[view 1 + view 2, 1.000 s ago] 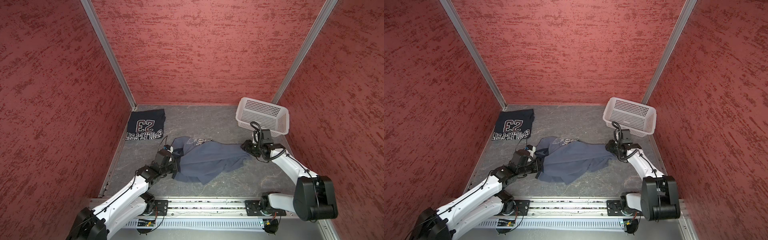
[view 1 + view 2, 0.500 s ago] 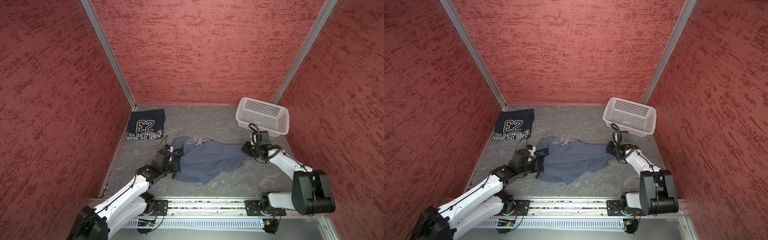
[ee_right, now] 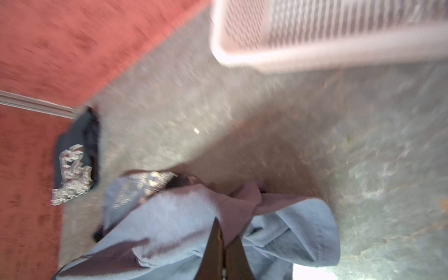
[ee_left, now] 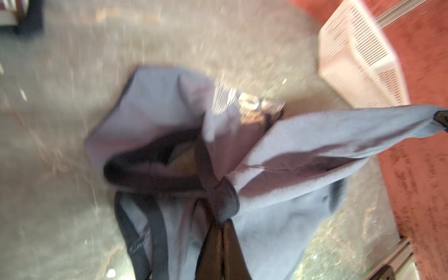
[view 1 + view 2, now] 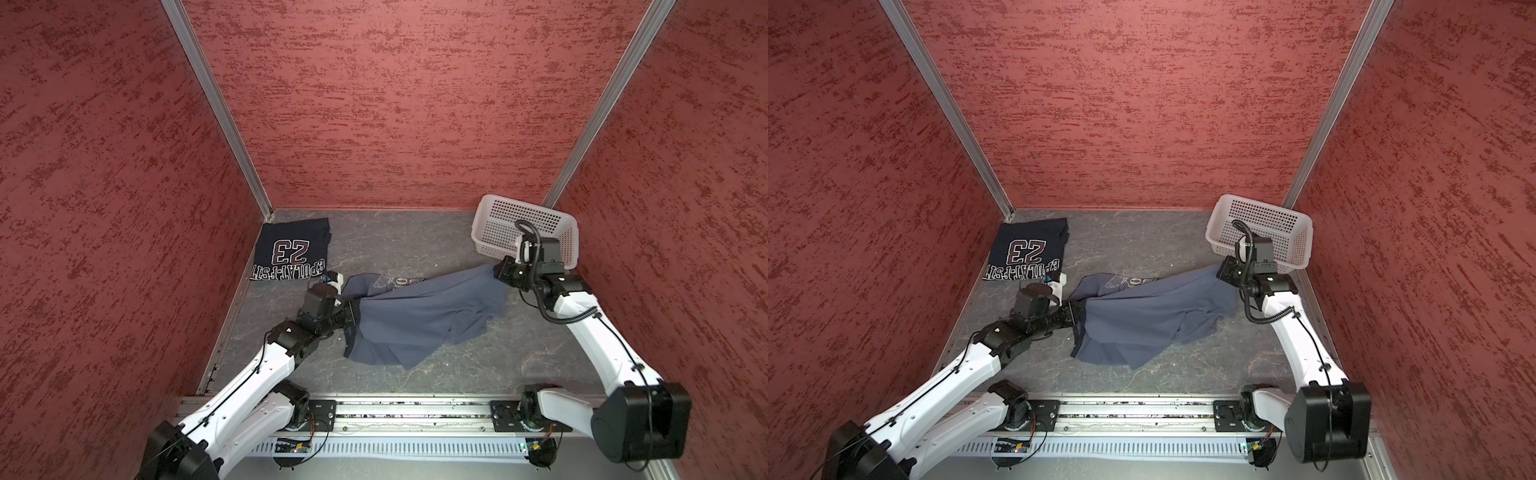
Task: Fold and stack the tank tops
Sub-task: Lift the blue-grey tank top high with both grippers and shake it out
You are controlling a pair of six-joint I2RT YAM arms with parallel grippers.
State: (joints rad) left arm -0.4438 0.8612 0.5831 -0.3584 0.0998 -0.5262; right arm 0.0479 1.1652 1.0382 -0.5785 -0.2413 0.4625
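**Right pincer shuts on the grey top's corner**

Right pincer (image 5: 498,271) has shifted a little toward the basket (image 5: 488,207) and closed since a second ago. Its jaws are now pressed together on one corner of the grey top (image 5: 419,318), and the right wrist view shows cloth bunched between the dark fingers. Left pincer (image 5: 353,312) has lifted a little, pinching the opposite edge of the same top near its dark-trimmed straps.

Between the two pincers, the grey top is drawn out in a band across the middle of the counter (image 5: 399,237). Its upper edge is raised and its lower part sags in folds onto the surface toward the front rail.

Navy top (image 5: 291,249) lies folded flat in the back left corner with the "23" print up, apart from the grey one. The basket stands in the back right corner, just behind the right pincer. Both wrist views are blurred.
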